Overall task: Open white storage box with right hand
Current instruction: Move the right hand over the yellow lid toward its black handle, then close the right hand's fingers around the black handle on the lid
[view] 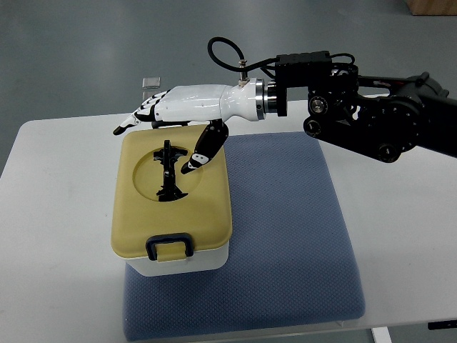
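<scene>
Over the far edge of the yellow lid [171,214], my right hand [182,107] hovers with fingers extended and spread, gripping nothing; the thumb [202,151] points down toward the round recess [146,175]. The white storage box [178,262] sits on the left part of the blue mat [285,236], on the white table [57,214], with its black latch [170,245] at the near edge. To open it properly, I judge I should grip the black handle in the recess and lift the lid by it, keeping force vertical so the box does not slide. Not discernible: whether the latch is locked, and where any hinge lies. A small clear object [151,83] behind my hand is unidentifiable. My left arm is out of view.
</scene>
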`<control>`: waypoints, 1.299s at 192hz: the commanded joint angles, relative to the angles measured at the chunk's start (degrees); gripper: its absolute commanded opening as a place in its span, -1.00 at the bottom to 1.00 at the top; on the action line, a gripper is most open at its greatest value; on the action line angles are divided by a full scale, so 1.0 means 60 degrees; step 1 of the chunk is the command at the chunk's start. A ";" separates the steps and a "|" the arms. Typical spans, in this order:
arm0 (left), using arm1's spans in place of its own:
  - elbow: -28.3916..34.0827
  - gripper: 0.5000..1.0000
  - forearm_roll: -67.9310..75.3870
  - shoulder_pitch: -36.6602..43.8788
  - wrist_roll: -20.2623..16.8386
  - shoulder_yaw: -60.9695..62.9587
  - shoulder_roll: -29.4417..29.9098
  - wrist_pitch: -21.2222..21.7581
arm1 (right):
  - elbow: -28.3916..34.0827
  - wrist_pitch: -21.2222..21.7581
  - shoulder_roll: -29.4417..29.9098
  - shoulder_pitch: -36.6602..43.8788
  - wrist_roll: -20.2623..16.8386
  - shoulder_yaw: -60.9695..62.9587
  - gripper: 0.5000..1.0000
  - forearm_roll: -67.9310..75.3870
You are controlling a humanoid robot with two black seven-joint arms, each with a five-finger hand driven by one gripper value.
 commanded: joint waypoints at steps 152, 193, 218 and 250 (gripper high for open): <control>0.0005 1.00 0.0000 0.0000 0.0000 0.0000 0.0000 0.0000 | -0.0045 -0.0702 -0.0023 0.0299 0.0297 -0.0604 -0.35 -0.0367; 0.0005 1.00 0.0000 0.0000 0.0000 0.0000 0.0000 0.0000 | -0.0104 -0.0717 -0.0022 0.0299 0.0297 -0.0618 -0.35 -0.0499; 0.0005 1.00 0.0000 0.0000 0.0000 0.0000 0.0000 0.0000 | -0.0133 -0.0746 -0.0022 0.0314 0.0297 -0.0604 -0.36 -0.0499; -0.0009 1.00 0.0000 0.0000 0.0000 0.0000 0.0000 0.0000 | -0.0133 -0.0819 -0.0037 0.0329 0.0326 -0.0618 -0.50 -0.0499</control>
